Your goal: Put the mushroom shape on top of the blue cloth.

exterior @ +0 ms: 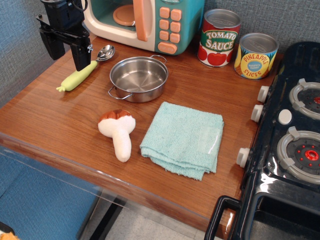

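I see a fuzzy plush mushroom shape (117,132), a rough terry blue cloth (183,138), a shiny steel pan (139,78) and a glossy wooden desk (60,120).
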{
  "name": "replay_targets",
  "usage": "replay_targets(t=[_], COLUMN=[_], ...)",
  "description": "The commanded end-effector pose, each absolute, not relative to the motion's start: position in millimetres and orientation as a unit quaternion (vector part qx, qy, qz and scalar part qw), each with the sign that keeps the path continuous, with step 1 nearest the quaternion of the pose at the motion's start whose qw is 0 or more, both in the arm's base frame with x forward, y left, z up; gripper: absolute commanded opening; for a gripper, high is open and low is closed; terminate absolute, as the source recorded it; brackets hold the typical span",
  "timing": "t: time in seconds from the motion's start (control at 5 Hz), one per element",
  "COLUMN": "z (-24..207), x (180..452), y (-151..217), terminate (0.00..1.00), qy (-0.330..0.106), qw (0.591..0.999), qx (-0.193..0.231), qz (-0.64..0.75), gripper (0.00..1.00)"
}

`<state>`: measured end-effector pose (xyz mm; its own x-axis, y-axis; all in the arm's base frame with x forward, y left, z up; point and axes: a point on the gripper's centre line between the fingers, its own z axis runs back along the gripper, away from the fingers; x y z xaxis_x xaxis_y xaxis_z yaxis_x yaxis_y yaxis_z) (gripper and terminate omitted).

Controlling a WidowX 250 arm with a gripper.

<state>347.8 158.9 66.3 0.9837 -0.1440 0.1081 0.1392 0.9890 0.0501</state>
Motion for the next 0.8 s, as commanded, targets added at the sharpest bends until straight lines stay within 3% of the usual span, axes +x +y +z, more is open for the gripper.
replay_targets(t=[0.0,0.6], z=[66,112], x=[348,290], y=[159,103], terminate=[0.0,0.0], qy=[-0.056,-0.075], qw=[0.996,0.993], qx=[0.021,-0.023], qz=[-0.071,-0.089], gripper=[1.0,1.0])
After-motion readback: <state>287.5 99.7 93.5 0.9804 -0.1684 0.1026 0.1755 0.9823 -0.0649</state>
